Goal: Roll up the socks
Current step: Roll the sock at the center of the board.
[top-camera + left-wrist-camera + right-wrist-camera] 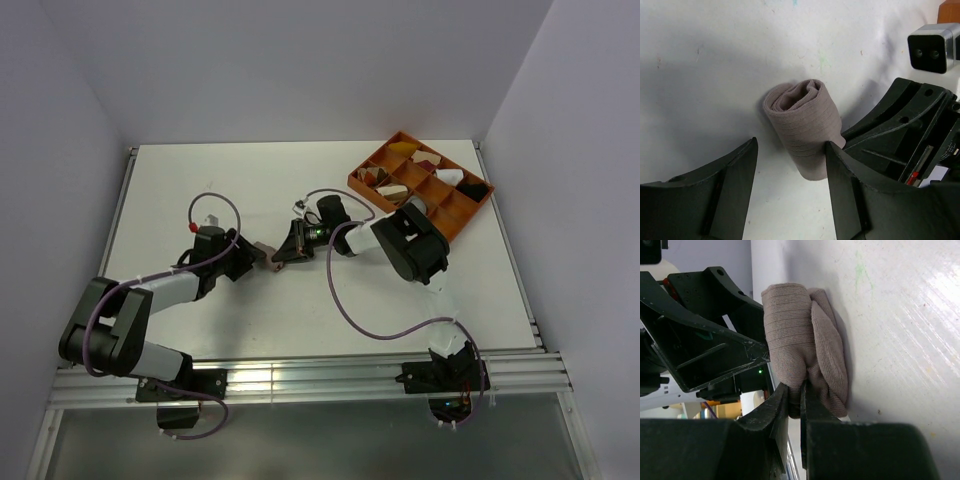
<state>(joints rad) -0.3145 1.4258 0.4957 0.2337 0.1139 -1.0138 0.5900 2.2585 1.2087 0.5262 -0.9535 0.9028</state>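
A pinkish-tan sock (265,252) lies rolled into a short thick cylinder (805,125) on the white table, between my two grippers. My left gripper (790,150) is open just in front of the roll. Its right finger (840,175) stands against the roll's side and its left finger (740,170) is apart from it. My right gripper (795,390) is shut on a fold of the sock (800,345) at the roll's other end. In the top view the left gripper (250,256) and the right gripper (282,254) face each other with the roll between them.
An orange divided tray (375,158) with small cloth bundles stands at the back right, behind the right arm (410,245). The right gripper's body (900,130) fills the right of the left wrist view. Purple cables (345,300) loop over the table.
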